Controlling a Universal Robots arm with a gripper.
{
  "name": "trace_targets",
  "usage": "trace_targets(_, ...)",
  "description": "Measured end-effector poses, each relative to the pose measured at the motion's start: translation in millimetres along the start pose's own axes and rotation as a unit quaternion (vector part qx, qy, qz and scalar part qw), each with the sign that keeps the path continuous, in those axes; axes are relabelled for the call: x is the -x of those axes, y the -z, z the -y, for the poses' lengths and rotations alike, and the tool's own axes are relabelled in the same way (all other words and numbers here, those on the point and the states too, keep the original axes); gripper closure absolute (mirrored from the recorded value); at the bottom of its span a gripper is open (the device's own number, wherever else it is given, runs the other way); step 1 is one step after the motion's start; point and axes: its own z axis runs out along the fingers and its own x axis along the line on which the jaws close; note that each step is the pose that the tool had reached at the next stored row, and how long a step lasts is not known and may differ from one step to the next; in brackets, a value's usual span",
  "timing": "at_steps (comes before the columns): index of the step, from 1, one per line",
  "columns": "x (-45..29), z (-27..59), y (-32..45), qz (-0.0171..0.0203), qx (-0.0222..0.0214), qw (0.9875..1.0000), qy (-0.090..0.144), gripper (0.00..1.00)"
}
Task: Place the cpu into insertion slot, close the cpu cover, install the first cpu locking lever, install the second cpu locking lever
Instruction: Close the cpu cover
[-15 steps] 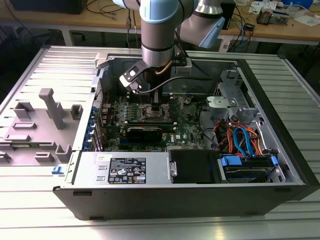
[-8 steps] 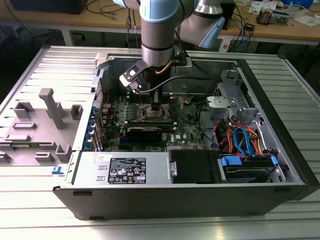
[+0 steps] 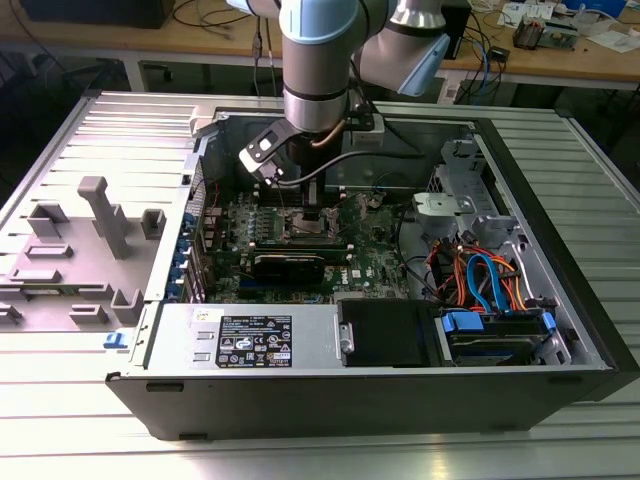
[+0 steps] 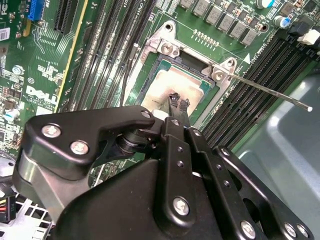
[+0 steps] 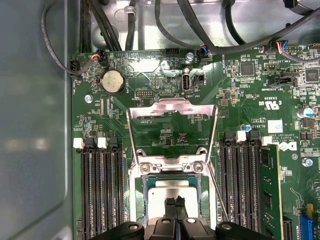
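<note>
The cpu (image 5: 165, 188) lies in the insertion slot (image 5: 143, 200).

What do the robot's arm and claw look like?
The robot arm is a fat round tube, shiny silver with light-blue caps. Its claw is black metal dotted with silver screws, and a black cable loops beside it.

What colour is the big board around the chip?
The motherboard is green, best in first wrist view.

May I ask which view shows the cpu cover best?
The first wrist view: the cpu cover stands open, frame and cut-out visible. The second wrist view catches at most its hinge end; the exterior view leaves it too small to tell.
</note>
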Motion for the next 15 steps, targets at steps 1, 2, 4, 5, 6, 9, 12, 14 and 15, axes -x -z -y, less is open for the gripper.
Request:
trace_targets(1,0.0,-0.2,0.3,0.0001,0.0000,1.0000,0.000,0.89)
trace_targets(2,0.0,-0.4,0.8,0.0002,-0.0001,1.0000,0.000,0.89)
trace_targets(4,0.0,-0.7,1.7,0.0000,0.0000,1.0000,-0.001,0.89)
trace_targets(5,-0.1,-0.8,1.7,0.0000,0.0000,1.0000,-0.001,0.89)
trace_targets(6,0.0,-0.8,1.8,0.0000,0.0000,1.0000,-0.001,0.89)
trace_targets(9,0.0,-0.8,1.8,0.0001,0.0000,1.0000,-0.001,0.89)
trace_targets(12,0.0,-0.8,1.8,0.0000,0.0000,1.0000,-0.001,0.89)
trace_targets(14,0.0,-0.8,1.8,0.0001,0.0000,1.0000,-0.001,0.89)
trace_targets(15,0.0,-0.8,1.8,0.0001,0.0000,1.0000,-0.001,0.89)
